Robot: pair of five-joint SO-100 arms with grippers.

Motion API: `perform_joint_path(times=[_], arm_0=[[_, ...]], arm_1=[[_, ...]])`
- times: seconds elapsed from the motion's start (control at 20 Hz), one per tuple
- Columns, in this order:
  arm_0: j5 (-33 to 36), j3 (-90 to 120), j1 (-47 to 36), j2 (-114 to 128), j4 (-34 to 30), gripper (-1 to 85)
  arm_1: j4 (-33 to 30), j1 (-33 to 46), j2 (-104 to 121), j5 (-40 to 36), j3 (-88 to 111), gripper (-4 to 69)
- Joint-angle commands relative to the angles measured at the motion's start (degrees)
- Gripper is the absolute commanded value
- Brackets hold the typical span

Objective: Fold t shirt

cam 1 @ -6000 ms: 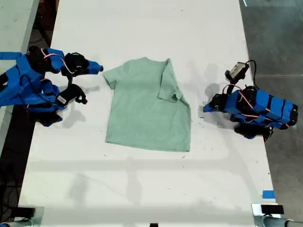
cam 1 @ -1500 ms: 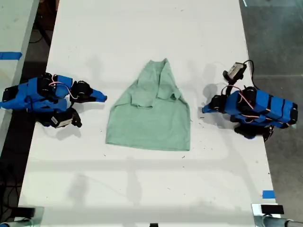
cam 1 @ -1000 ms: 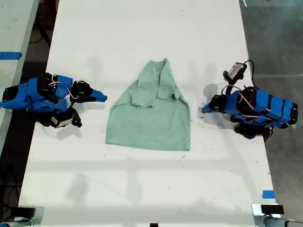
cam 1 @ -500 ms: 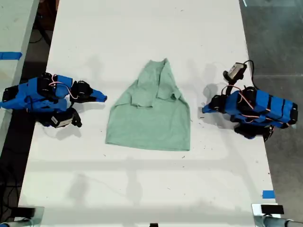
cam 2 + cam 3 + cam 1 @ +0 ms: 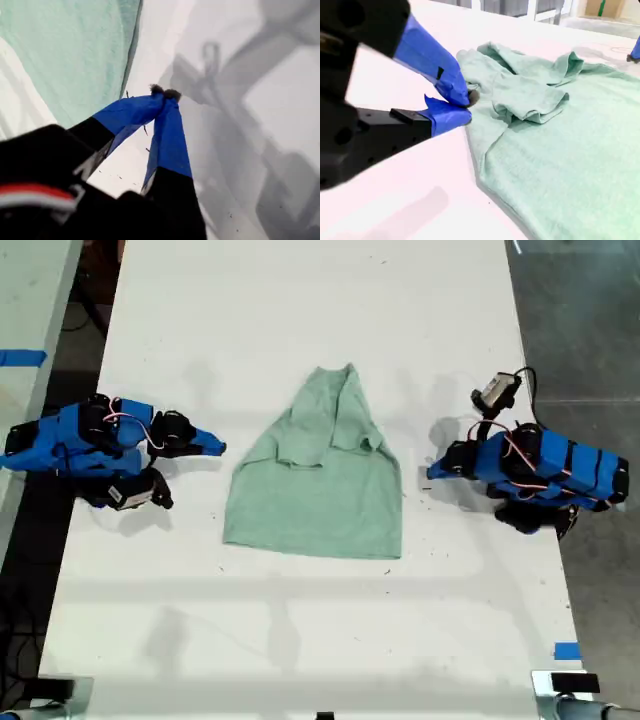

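- The white table [image 5: 300, 300] carries the t shirt [image 5: 320, 495] at its middle, both sleeves folded inward, hem not yet folded.
- My second gripper [image 5: 218, 448] rests clenched and empty just off the shirt's edge on the exterior view's left.
- My first gripper [image 5: 432, 472] rests likewise at the opposite edge, probably parked between folds.

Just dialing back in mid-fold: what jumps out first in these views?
The pale mint-green t shirt lies mid-table, both sleeves folded in so its top narrows to a point while the hem end is wide and flat. A blue arm flanks it on each side in the exterior view: my second end effector at that view's left, my first end effector at its right. Both are shut on nothing and clear of the cloth.
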Motion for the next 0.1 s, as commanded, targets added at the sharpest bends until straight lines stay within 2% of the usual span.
perform_joint_path(times=[0.0, 0.05], arm_0=[[-0.7, 0.6, -0.4, 0.5, 0.2, 0.1], [-0.7, 0.6, -0.4, 0.5, 0.2, 0.1]], arm_1=[[-0.4, -0.3, 0.4, 0.6, 2.0, -1.1], [-0.4, 0.0, 0.4, 0.5, 2.0, -1.1]])
